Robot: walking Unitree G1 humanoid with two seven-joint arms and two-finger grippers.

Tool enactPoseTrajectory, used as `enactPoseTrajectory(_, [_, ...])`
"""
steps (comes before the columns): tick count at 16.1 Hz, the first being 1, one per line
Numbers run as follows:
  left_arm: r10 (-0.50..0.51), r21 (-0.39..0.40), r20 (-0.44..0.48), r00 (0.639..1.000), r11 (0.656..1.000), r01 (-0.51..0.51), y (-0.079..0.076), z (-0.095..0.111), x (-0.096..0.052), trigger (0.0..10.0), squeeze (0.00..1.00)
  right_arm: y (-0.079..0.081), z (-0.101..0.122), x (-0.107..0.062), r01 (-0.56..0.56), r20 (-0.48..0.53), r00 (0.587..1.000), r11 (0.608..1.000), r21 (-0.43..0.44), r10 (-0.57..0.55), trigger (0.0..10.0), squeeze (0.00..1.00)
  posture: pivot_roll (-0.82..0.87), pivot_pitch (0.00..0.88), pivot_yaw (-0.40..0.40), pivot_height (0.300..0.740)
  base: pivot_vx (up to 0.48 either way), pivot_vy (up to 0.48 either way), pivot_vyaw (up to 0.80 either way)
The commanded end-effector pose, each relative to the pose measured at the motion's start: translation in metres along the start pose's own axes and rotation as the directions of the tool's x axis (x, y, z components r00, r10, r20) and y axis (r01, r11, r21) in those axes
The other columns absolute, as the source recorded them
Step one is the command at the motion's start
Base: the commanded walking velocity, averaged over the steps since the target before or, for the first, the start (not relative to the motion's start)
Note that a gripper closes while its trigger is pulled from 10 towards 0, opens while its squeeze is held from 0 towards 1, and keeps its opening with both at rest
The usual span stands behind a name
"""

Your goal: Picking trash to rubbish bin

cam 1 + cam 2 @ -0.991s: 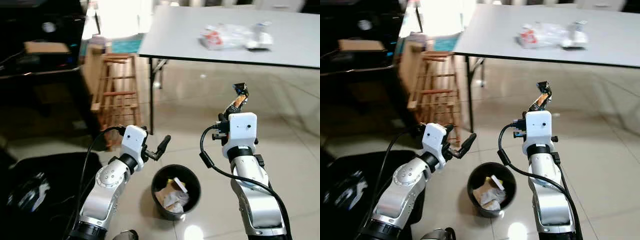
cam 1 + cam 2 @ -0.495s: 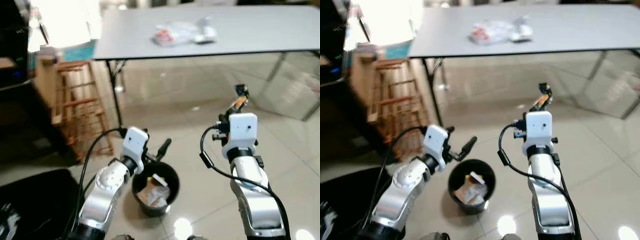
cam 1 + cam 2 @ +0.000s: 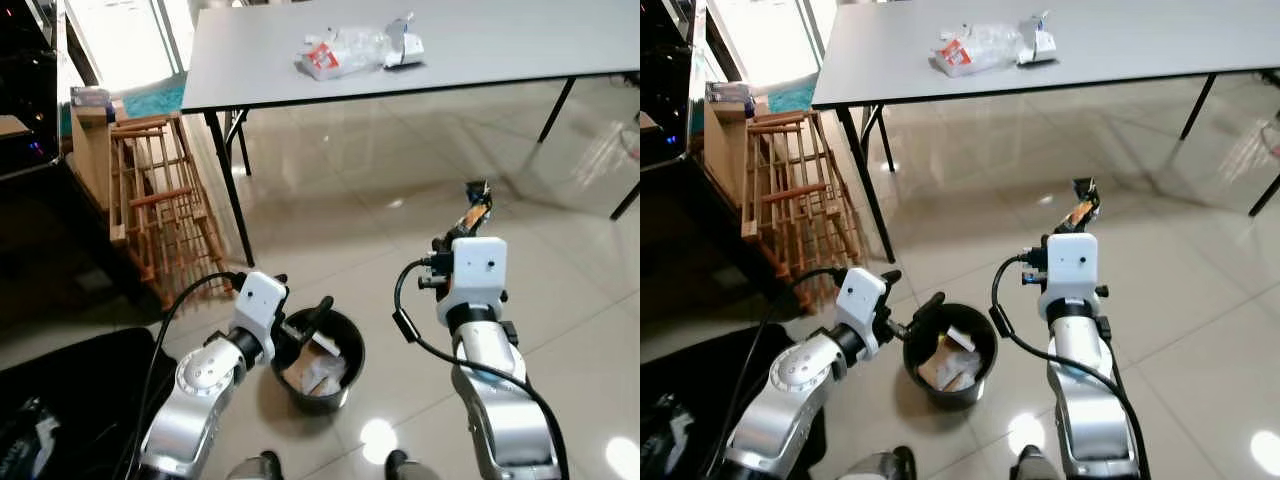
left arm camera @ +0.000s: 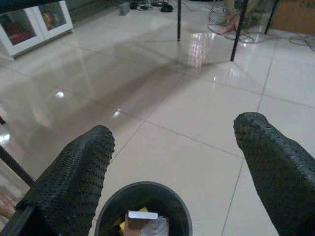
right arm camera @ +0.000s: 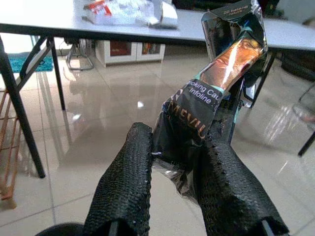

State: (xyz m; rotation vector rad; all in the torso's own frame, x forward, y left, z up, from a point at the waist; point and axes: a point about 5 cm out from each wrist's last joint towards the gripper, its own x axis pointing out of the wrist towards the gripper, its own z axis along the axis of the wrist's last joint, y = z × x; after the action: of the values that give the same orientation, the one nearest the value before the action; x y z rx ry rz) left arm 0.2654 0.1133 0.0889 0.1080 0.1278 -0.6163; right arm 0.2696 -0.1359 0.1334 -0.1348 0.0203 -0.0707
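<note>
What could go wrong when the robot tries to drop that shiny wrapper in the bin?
The right end effector holds the wrapper well to the side of the bin, so letting go now would probably litter the floor. The left end effector hovers open over the bin's rim and might block the drop or tip the bin.

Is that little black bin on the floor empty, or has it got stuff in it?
Partly full: the bin stands upright with crumpled paper scraps inside.
</note>
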Motion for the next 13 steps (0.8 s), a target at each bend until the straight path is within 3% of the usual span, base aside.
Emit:
enactPoseTrajectory(1, [-0.021, 0.021, -0.001, 1.000, 1.000, 0.021, -0.002, 0.002, -0.001, 10.0, 0.00, 0.000, -0.001, -0.002, 0.010, 0.001, 1.000, 1.000, 0.000, -0.010, 10.0, 0.00, 0.02, 0.179, 0.079, 0.740, 0.480, 0.000, 0.00])
enactPoseTrajectory(4, [-0.030, 0.020, -0.006, 1.000, 0.999, 0.030, -0.003, 0.002, -0.005, 10.0, 0.00, 0.001, -0.003, -0.004, 0.014, -0.007, 1.000, 1.000, 0.005, -0.014, 10.0, 0.00, 0.03, 0.197, 0.089, 0.740, 0.374, 0.000, 0.00])
enactPoseTrajectory(8, [-0.031, 0.023, -0.047, 0.998, 0.999, 0.032, -0.005, -0.007, -0.015, 10.0, 0.00, 0.004, -0.009, -0.007, 0.021, -0.033, 0.999, 1.000, 0.013, -0.021, 10.0, 0.00, 0.03, 0.229, 0.094, 0.740, 0.000, 0.000, 0.00])
enactPoseTrajectory(13, [-0.016, 0.012, -0.040, 0.999, 1.000, 0.017, -0.005, -0.006, -0.015, 10.0, 0.00, 0.005, -0.009, -0.007, 0.020, -0.036, 0.999, 1.000, 0.013, -0.020, 10.0, 0.00, 0.03, 0.233, 0.084, 0.740, 0.000, 0.000, 0.00])
